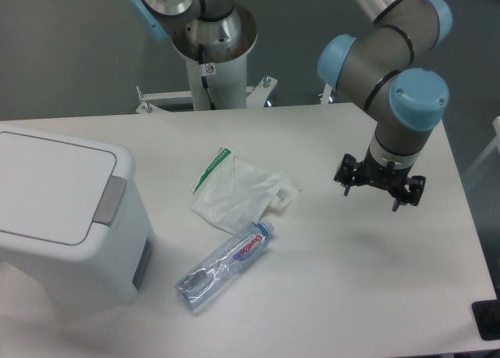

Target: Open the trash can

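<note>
— Right, where's the trash can (66, 217)?
— Lid down, far from the end effector (380, 192), beyond the bottle (225, 266) and plastic bag (238, 192).
— Fingers?
— Spread apart, gripping nothing, above the surface (351, 295).

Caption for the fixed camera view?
Open gripper hovers far right of the closed trash can; bottle and plastic bag lie between.

Bottle (225, 265): blue-and-red label with lettering, too small to read. Plastic bag (238, 191): green printed strip along one edge, text illegible. Robot base column (209, 69): small sticker, unreadable. No legible text found.
</note>
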